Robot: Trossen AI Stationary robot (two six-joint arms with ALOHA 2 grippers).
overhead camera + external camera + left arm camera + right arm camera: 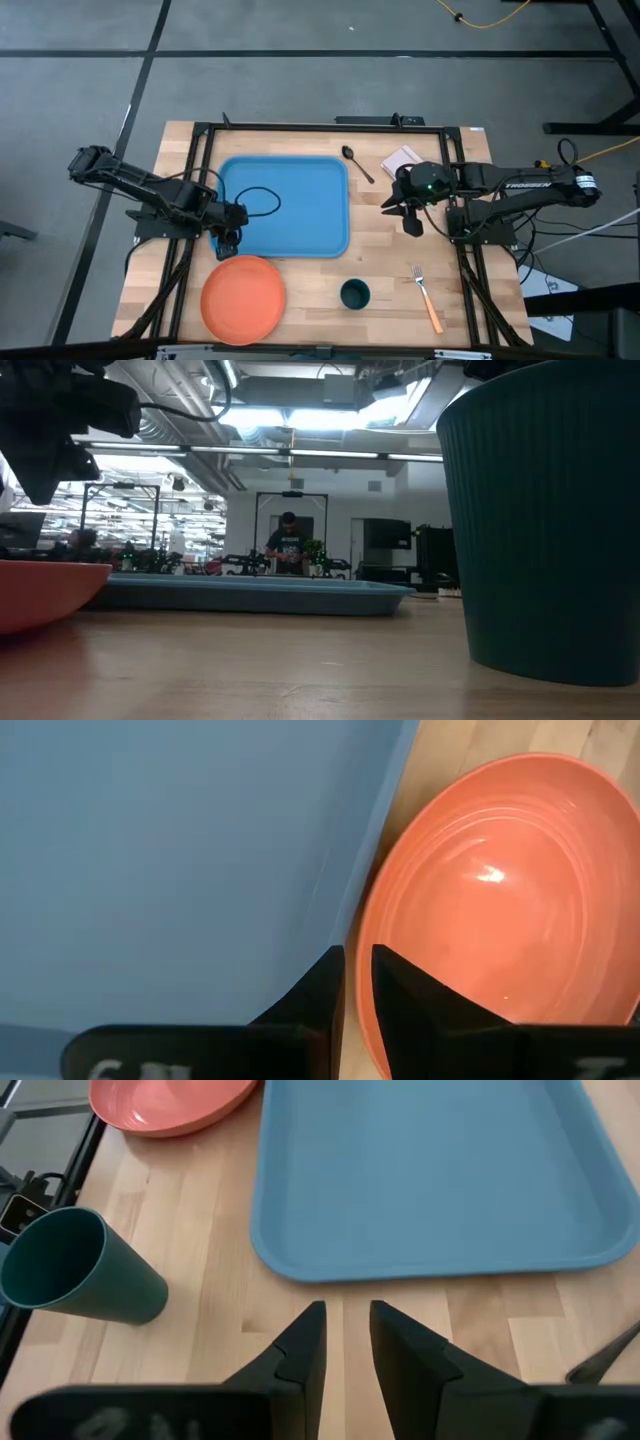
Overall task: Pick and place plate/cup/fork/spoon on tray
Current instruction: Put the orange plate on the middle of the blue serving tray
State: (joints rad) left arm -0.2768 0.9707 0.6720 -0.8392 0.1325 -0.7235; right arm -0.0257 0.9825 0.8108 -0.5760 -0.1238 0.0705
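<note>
Plate (243, 297), cup (355, 294) and fork (426, 298) sit along the near table edge, fork tines pointing away, handle toward the near right corner. Tray (285, 205) lies mid-table; left gripper (228, 242) at its near-left corner and right gripper (410, 217) beside it both have fingers nearly together, empty. Spoon (357, 163) lies beyond, bowl at the far end, handle angled near-right.

the wooden table (300, 310) carries the blue tray (300, 235) at its middle — the orange plate (243, 297) just beside one corner. the cup (355, 294), fork (426, 298), spoon (355, 161) and a white pad (401, 160) lie apart around it.
</note>
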